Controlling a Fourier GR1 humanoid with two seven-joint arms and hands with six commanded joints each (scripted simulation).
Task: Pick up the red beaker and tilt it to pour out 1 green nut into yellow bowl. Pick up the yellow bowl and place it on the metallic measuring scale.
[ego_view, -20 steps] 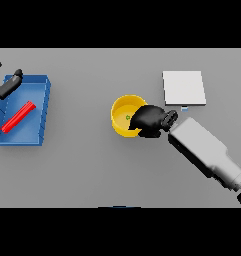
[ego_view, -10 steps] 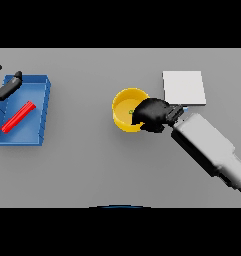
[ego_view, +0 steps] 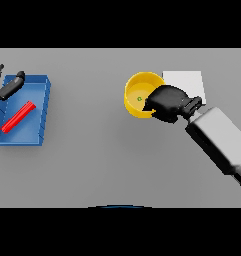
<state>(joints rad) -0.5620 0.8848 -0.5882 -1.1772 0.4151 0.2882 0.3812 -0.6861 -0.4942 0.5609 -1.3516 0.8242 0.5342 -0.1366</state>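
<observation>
Yellow bowl (ego_view: pixel 138 95) sits centre-right, far half of the grey table (ego_view: pixel 107 165), one green nut (ego_view: pixel 139 98) inside. Right hand (ego_view: pixel 166 102) curls over its right rim, pinching it. Metallic measuring scale (ego_view: pixel 189 82) lies just right of the bowl, touching in view — a short rightward carry, I judge. Left hand (ego_view: pixel 6 87) idle, fingers relaxed, over the blue tray (ego_view: pixel 42 112) — red beaker (ego_view: pixel 18 117) inside.

Left hand (ego_view: pixel 4 86) cut by edge, scale (ego_view: pixel 188 82) partly hidden (by right hand (ego_view: pixel 166 103))

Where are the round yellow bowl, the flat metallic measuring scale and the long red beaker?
round yellow bowl (ego_view: pixel 133 90): head view, upper left rim.
flat metallic measuring scale (ego_view: pixel 188 80): head view, bare top plate.
long red beaker (ego_view: pixel 18 117): head view, mid-body.
</observation>
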